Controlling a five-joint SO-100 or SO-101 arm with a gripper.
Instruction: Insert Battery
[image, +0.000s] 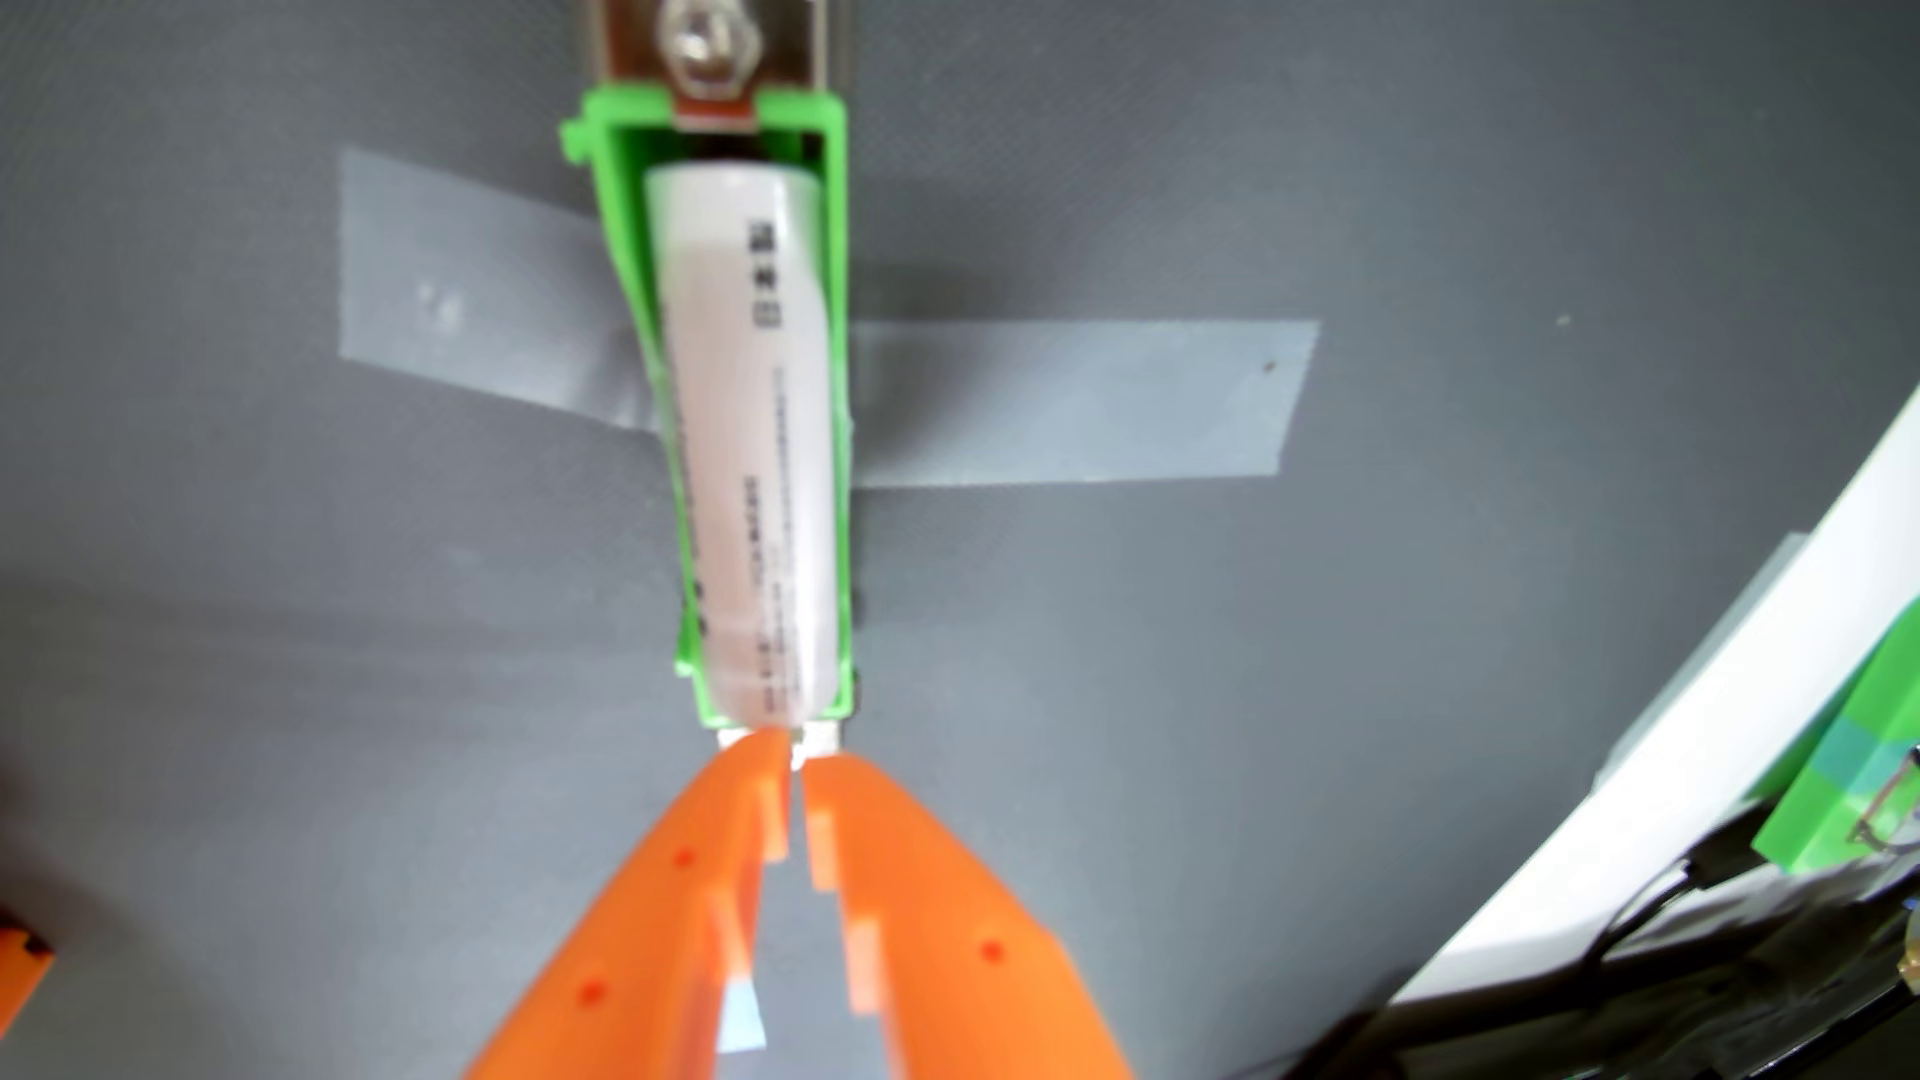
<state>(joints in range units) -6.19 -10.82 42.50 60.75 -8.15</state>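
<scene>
In the wrist view the orange end effector (795, 750) is nearly closed, a narrow slit between its tips, holding nothing; the tips sit just at the near end of the white cylindrical battery (750, 447), which lies in the green holder (618, 260) taped to the grey surface (1351, 675); the battery looks slightly skewed, so a push off-axis could lift it or shift the tape (1081, 400); open room lies left, clutter right.
</scene>
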